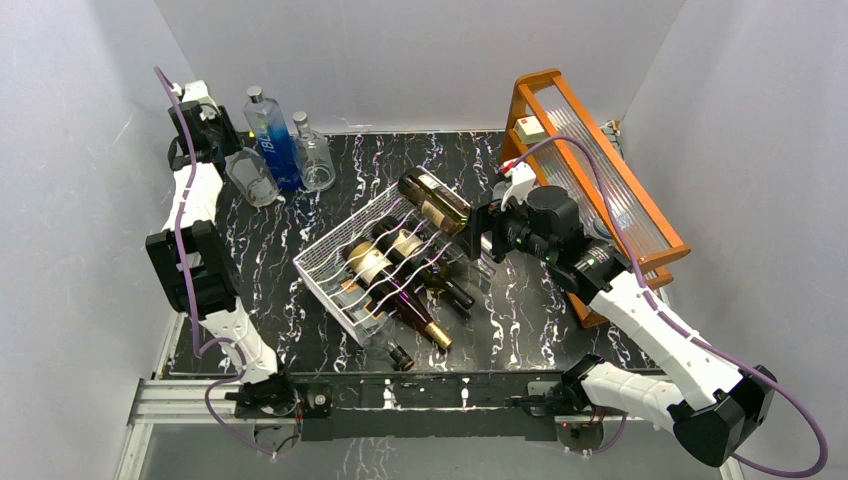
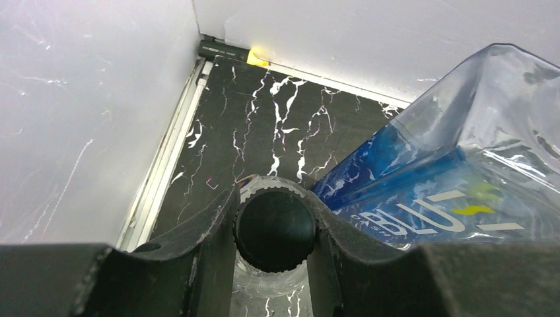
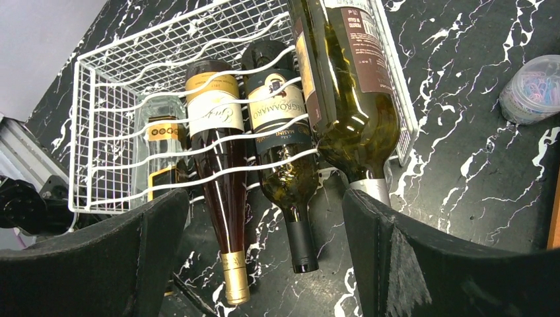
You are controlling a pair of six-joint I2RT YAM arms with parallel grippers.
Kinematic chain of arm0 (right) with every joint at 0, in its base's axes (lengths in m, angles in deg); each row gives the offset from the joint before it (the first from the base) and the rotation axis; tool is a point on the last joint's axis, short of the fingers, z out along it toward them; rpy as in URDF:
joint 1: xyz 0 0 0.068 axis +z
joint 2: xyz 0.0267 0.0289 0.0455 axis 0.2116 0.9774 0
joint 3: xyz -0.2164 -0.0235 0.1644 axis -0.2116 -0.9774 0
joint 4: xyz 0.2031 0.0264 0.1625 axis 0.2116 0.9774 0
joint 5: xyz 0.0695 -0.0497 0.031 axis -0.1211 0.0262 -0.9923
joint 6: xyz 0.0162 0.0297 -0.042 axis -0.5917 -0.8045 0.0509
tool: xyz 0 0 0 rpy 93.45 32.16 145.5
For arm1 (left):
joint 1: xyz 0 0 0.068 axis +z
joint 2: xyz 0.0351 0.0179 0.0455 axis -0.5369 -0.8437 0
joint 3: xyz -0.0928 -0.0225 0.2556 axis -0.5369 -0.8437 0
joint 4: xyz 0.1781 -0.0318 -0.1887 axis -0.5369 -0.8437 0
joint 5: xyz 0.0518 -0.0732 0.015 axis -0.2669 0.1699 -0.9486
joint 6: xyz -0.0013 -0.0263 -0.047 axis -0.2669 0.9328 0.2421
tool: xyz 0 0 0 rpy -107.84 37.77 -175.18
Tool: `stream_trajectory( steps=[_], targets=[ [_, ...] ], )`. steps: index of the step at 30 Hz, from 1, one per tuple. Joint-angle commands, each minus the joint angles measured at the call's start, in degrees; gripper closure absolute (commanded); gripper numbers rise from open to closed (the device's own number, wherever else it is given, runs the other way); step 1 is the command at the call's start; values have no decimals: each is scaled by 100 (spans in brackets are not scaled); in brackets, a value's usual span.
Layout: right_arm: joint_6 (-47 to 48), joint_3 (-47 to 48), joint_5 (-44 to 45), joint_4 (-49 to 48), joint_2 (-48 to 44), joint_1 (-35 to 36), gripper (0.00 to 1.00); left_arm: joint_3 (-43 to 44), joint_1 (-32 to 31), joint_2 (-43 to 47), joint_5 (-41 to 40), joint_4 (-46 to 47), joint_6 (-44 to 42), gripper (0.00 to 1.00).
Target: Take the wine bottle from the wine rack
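While the left fingers (image 2: 211,224) are clamped on the black-capped neck of a clear bottle (image 1: 250,175) standing beside a blue bottle (image 1: 272,140) at the table's (image 1: 520,330) far left corner, the right fingers (image 3: 396,264) stand wide apart, gripping nothing, just by the neck of the green wine bottle (image 1: 435,198). That bottle lies slanted across the far right end of the wine rack (image 1: 330,262) — beside other bottles (image 1: 400,245) lying in its cradles.
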Motion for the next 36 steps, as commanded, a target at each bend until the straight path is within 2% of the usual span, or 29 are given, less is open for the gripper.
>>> stream_trajectory(
  steps=[1,7,8,12,15,22,26,27,28,30,31,34,36],
  targets=[
    [-63,220,-31,-396,-102,-21,2,204,2,393,591,1080,-37,100],
    [-110,249,-67,-426,-110,-21,2,9,1,464,585,1093,-173,99],
    [-111,254,-69,-426,-106,-17,2,-29,1,486,567,1102,-183,93],
    [-150,242,-108,-450,-101,-15,2,-294,2,654,520,1211,-146,55],
    [-190,232,-155,-471,-107,-18,2,-556,0,837,552,1267,-106,35],
    [-248,249,-240,-391,-147,-23,2,-960,1,1418,280,637,227,24],
    [-292,275,-277,-208,-207,-23,2,-1613,1,2210,322,315,634,17],
    [-308,269,-294,-161,-228,-19,2,-1794,1,2411,379,285,798,15],
    [-341,255,-311,-99,-252,-22,2,-2031,4,2618,500,272,992,5],
    [-404,193,-352,-15,-306,-24,2,-2424,-39,3092,1102,265,1456,2],
    [-495,127,-406,104,-296,-16,2,-2763,-204,3480,1586,228,1507,2],
    [-812,-219,-389,265,-488,-23,2,-3421,-875,4627,1702,52,1053,2],
    [-867,-425,-62,360,-630,-24,2,-3319,-1370,4875,1948,-487,925,2]
  ],
)
